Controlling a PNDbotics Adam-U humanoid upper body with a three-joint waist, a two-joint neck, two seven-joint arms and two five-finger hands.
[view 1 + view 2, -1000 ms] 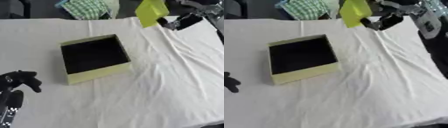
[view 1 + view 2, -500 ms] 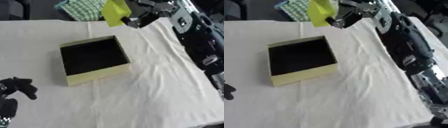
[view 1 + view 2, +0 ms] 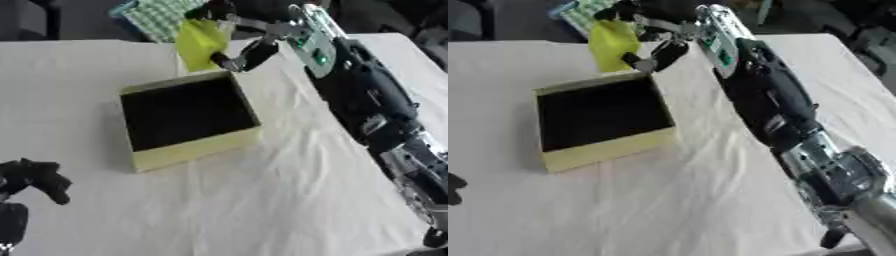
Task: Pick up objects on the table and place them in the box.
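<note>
Yellow object held above the far rim of the box

A yellow object is pinched in the curled fingers of the right hand, whose arm is stretched in from the right across the white cloth. The object hangs with its long axis roughly upright, its lower end just above the far edge of the box, so the dark opening lies nearer the robot and a little left of the hand. By this judgement, a short carry toward the near-left is called for before release. The left hand is seen at the lower left, curled on nothing and well apart from the box. A checked cloth lies beyond the far table edge.
</note>
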